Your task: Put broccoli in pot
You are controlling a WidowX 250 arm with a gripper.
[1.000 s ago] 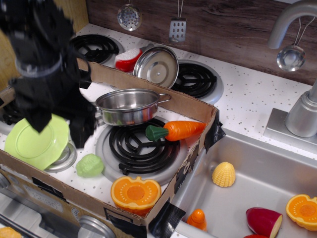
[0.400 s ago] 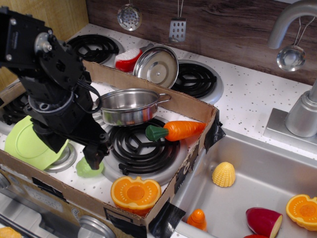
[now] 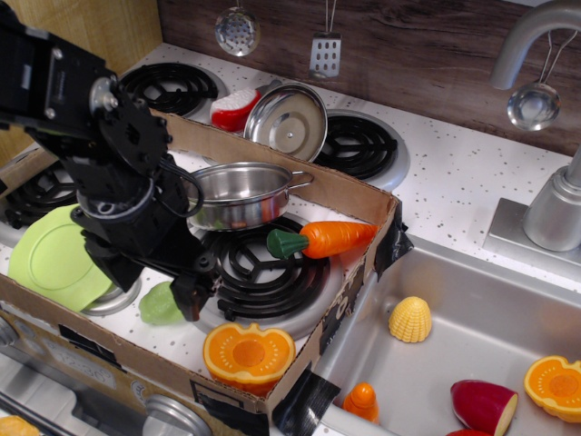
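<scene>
The small pale-green lumpy plastic broccoli [image 3: 162, 304] lies near the surface's front-left edge; the black pincer [image 3: 192, 298] overlaps its right side, opening unclear; probably light, stiff, slippery, best gripped across the head.

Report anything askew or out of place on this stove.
The lid leans tilted against the cardboard wall instead of covering the pot. The lime plate sits tilted on a burner.
</scene>
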